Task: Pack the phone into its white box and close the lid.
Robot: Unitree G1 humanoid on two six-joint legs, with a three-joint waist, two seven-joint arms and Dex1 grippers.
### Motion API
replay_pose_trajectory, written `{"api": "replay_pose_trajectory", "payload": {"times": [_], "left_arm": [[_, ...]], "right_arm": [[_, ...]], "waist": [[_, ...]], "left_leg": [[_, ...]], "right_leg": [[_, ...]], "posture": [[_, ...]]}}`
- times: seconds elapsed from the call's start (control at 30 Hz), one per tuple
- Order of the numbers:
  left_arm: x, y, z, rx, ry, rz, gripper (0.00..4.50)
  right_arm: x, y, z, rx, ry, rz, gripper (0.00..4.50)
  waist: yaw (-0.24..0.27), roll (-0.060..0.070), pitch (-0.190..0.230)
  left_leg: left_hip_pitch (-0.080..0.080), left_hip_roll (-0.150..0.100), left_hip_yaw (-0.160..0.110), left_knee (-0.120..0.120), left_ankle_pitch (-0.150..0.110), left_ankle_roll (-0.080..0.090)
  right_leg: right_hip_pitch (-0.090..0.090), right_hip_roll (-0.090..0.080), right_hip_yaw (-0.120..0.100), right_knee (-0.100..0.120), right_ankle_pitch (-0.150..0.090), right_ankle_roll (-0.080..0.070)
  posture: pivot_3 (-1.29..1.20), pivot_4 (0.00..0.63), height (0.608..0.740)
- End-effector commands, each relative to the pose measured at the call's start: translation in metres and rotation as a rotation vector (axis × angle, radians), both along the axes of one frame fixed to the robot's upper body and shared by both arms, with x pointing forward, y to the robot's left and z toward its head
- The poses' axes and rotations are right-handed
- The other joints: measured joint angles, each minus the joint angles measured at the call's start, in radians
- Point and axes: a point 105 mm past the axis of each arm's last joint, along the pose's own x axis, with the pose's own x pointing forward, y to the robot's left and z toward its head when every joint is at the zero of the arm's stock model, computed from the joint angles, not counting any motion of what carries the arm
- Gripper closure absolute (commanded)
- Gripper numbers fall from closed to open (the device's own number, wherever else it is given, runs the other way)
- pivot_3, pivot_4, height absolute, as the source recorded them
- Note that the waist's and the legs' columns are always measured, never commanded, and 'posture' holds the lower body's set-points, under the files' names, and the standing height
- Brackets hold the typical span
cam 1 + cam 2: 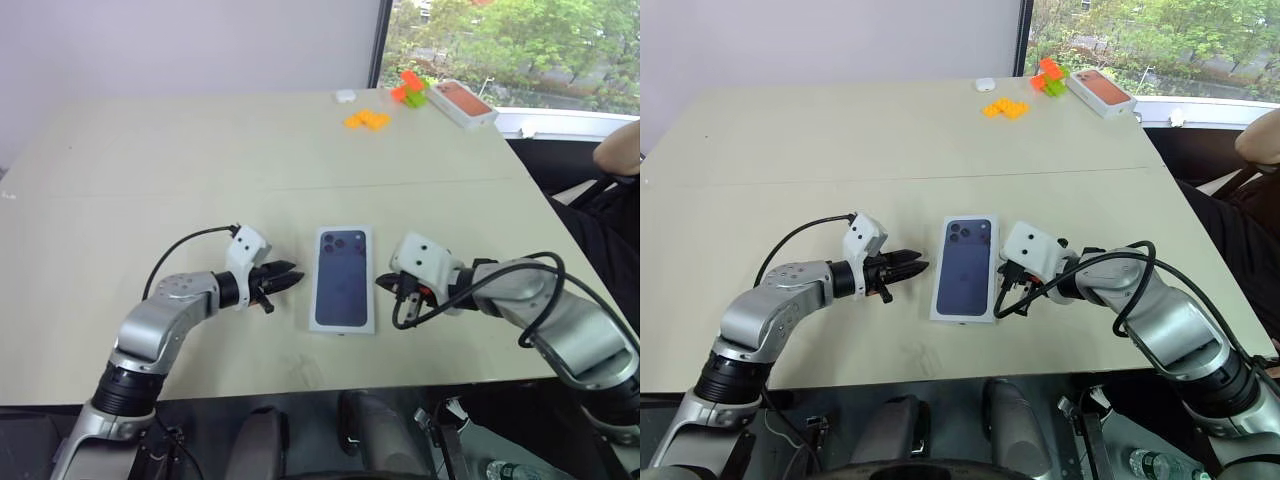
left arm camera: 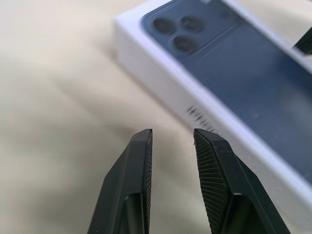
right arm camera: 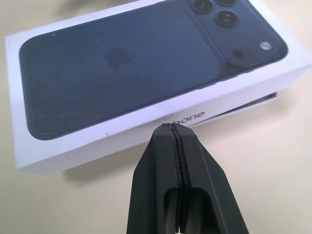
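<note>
Bench (image 1: 200,160), pale beige, wide; the task's things lie near its front edge, between the two arms.

Lid (image 1: 343,278) sits on the white box (image 3: 265,100), printed phone face up. Long axis runs from the near edge toward the far edge of the bench, tilted slightly. The printed camera lenses lie at the far end, on the left-hand corner. In the right wrist view a thin strip of the box base peeks out under the lid at one corner, so the lid is seated but not fully down there. The phone itself cannot be seen.

Box with orange-red top (image 1: 461,101) at the far right corner of the bench, well apart, beside orange and green blocks (image 1: 368,119).

Left claw (image 1: 284,279) just beside the lid's left long side, pointing at it, fingers spread a little with bare bench between them, gripping nothing.

Right claw (image 3: 175,130) just beside the lid's right long side, fingers pressed together, tips close against the lid's side wall; touching or not, cannot tell.
</note>
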Motion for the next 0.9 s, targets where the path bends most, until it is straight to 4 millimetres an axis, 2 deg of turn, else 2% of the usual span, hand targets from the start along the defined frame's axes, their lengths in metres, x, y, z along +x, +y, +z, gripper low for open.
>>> {"api": "replay_pose_trajectory", "payload": {"times": [0.03,0.2,0.4,0.9], "left_arm": [[0.004,-0.002,0.011,0.007,-0.065,-0.016,3.05],[-0.003,-0.016,0.008,0.017,-0.063,-0.081,3.05],[-0.003,-0.022,0.0,0.07,-0.072,-0.111,3.05],[0.0,-0.034,0.013,-0.03,-0.074,-0.111,3.05]], "right_arm": [[0.004,0.004,0.011,0.01,-0.058,0.012,4.5],[0.006,0.005,0.01,0.014,-0.06,0.007,4.5],[0.006,0.008,0.01,0.022,-0.061,0.007,4.5],[0.005,0.01,0.012,0.029,-0.063,0.009,4.5]], "waist": [[0.0,0.0,0.0],[0.001,0.0,0.0],[0.0,0.0,0.0],[0.0,0.0,0.0]], "left_leg": [[0.0,0.0,0.0,0.0,0.0,0.0],[0.0,0.0,0.0,0.0,0.0,0.0],[0.0,0.0,0.0,0.0,0.0,0.0],[0.0,0.0,0.0,0.0,0.0,0.0]], "right_leg": [[0.0,0.0,0.0,0.0,0.0,0.0],[0.0,-0.001,0.0,-0.001,0.0,0.0],[0.0,0.0,0.0,-0.001,0.0,0.0],[0.0,0.0,0.0,-0.001,0.0,0.0]], "posture": [[0.0,0.15,0.74],[0.0,0.15,0.74],[0.0,0.15,0.74],[0.0,0.15,0.74]]}}
